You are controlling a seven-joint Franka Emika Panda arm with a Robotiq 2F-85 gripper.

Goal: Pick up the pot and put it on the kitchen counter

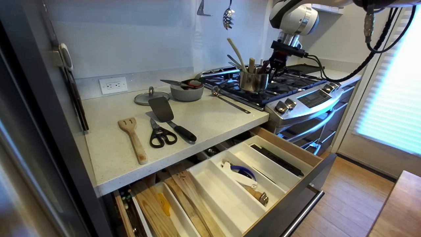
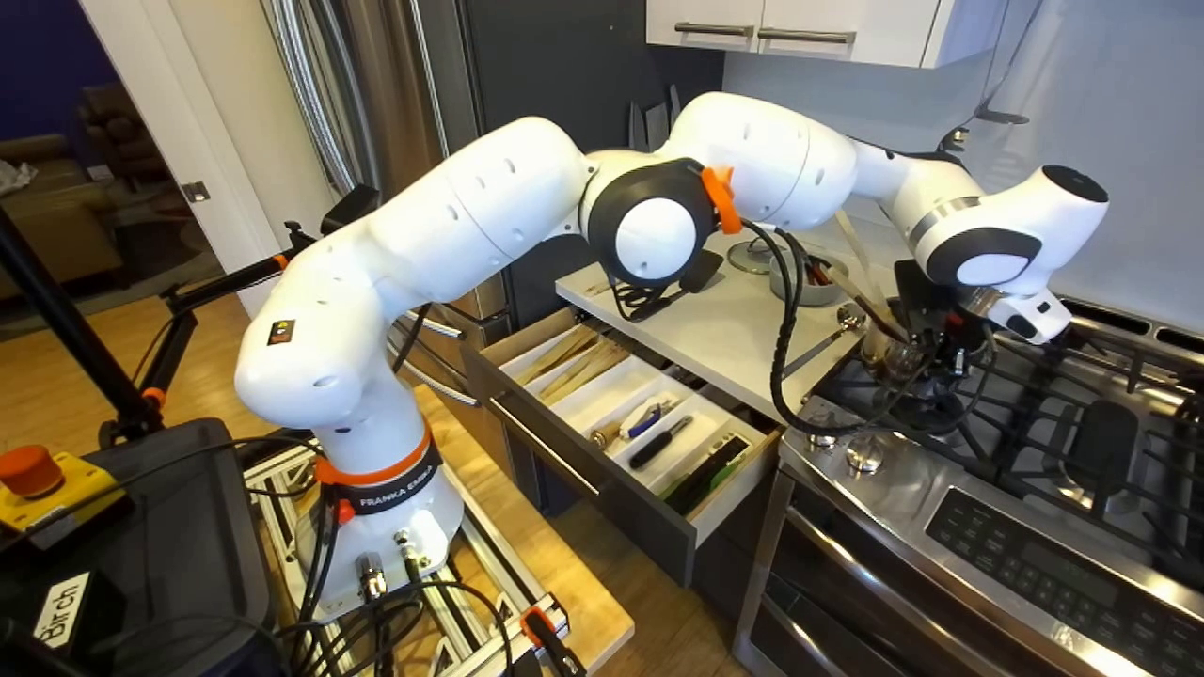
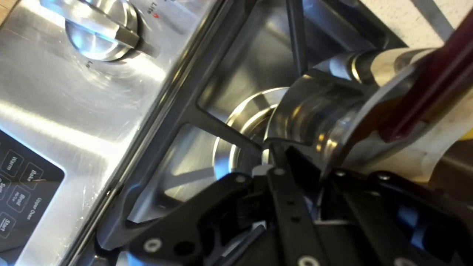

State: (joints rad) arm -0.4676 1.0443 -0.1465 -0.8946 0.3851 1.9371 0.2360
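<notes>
The pot is small, round, shiny steel and holds several utensils with handles sticking up. It is roughly upright over the stove's front burner nearest the counter; I cannot tell if it touches the grate. It also shows in an exterior view, partly behind the gripper, and in the wrist view. My gripper is at the pot's side. In the wrist view the gripper's fingers are closed around the pot's rim, one on each side of the wall. The pale kitchen counter lies beside the stove.
On the counter are a grey pan with utensils, a glass lid, a black spatula, scissors, a wooden turner and a ladle near the stove. An open drawer juts out below. Black grates cover the stovetop.
</notes>
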